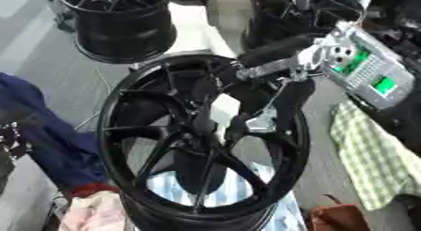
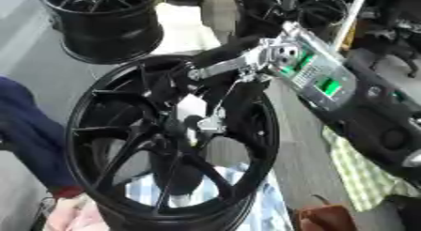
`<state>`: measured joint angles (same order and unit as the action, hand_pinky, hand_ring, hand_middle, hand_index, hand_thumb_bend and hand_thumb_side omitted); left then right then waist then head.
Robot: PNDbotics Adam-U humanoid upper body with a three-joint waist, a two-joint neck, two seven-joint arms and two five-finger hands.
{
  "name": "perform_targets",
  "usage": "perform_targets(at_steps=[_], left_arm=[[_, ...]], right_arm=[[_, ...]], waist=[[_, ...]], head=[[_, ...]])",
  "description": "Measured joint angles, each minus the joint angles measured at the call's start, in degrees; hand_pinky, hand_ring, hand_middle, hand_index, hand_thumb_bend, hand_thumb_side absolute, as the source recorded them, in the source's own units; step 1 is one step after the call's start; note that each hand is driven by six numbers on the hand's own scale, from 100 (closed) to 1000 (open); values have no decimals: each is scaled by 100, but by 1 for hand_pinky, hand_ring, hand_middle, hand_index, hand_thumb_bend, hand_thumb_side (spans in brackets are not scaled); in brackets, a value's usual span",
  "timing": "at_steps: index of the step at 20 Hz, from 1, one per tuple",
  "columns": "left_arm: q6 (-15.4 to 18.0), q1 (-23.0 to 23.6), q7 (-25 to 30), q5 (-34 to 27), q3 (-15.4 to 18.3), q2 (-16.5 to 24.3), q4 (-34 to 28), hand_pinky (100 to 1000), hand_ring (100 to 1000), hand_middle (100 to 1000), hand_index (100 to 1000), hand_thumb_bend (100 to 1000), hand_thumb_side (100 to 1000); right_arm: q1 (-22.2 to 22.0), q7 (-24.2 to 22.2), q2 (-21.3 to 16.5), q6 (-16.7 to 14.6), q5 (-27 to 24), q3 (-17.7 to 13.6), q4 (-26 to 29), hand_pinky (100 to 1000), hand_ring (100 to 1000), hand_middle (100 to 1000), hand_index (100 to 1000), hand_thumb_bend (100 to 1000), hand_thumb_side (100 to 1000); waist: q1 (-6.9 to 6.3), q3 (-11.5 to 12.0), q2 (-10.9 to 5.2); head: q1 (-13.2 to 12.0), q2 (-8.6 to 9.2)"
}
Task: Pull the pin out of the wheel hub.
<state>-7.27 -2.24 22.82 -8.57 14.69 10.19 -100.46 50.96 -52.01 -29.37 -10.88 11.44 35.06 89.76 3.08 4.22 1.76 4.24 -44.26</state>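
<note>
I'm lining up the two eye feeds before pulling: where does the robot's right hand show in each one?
Left eye view: the right hand sits right of centre, reaching down into the middle of the wheel hub.
Right eye view: the same hand sits right of centre, again over the hub's middle.
Shared landmark: the second black wheel standing in the upper left corner of both views.
</note>
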Motion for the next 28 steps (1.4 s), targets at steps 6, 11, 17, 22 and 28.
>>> perform_targets(at_steps=[6,11,17,22,28], left_arm=[[-2,0,2,0,0,-1,1,587,1000,620,838,100,866],[-4,0,6,0,-1,-2,10,587,1000,620,838,100,866],[-5,0,7,0,-1,-3,11,588,1000,620,838,100,867],[-9,0,12,0,-1,-4,11,588,1000,621,838,100,867],[-16,0,21,0,-1,-4,12,589,1000,621,838,100,867]], right_arm=[[-4,21,172,-247,488,-47,-611,958,1000,1000,1000,100,488],[-10,44,220,-422,781,-147,-993,953,1000,1000,1000,100,500],[-31,96,292,-518,1003,-158,-1279,916,970,988,1000,100,503],[-61,135,297,-558,1103,-157,-1396,851,900,938,1000,100,497],[-63,157,299,-580,1116,-150,-1401,767,818,876,985,100,473]], waist=[[-12,12,0],[-12,10,0],[-13,8,0],[-13,3,0],[-13,3,0]], head=[[20,0],[25,0],[40,0],[40,0],[44,0]])
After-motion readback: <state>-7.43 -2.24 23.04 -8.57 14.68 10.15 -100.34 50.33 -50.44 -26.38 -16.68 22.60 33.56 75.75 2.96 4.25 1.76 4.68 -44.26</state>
